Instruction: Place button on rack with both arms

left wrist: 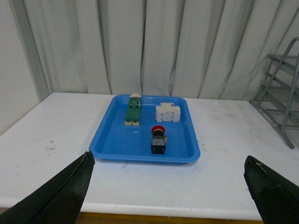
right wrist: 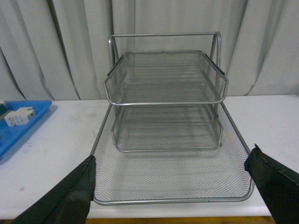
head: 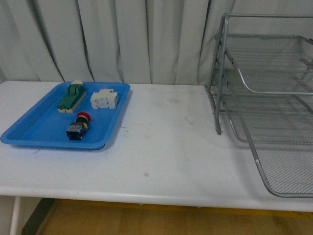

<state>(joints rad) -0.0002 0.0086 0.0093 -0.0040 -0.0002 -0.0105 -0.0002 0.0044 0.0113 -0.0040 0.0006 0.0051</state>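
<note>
The button point(head: 78, 126), with a red cap and a black-and-blue body, lies in the near part of the blue tray point(head: 34, 128) at the table's left. It also shows in the left wrist view point(left wrist: 158, 139). My left gripper point(left wrist: 170, 193) is open and empty, back from the table's front edge, facing the tray. The silver wire-mesh rack point(head: 274, 88) with three trays stands at the table's right. My right gripper point(right wrist: 173, 193) is open and empty, just in front of the rack's bottom tray point(right wrist: 170, 177). Neither gripper shows in the front view.
A green terminal block point(head: 72, 97) and a white blocky component point(head: 104, 99) lie in the far part of the blue tray. A grey curtain hangs behind the white table point(head: 161, 147). The table's front edge runs close before both grippers.
</note>
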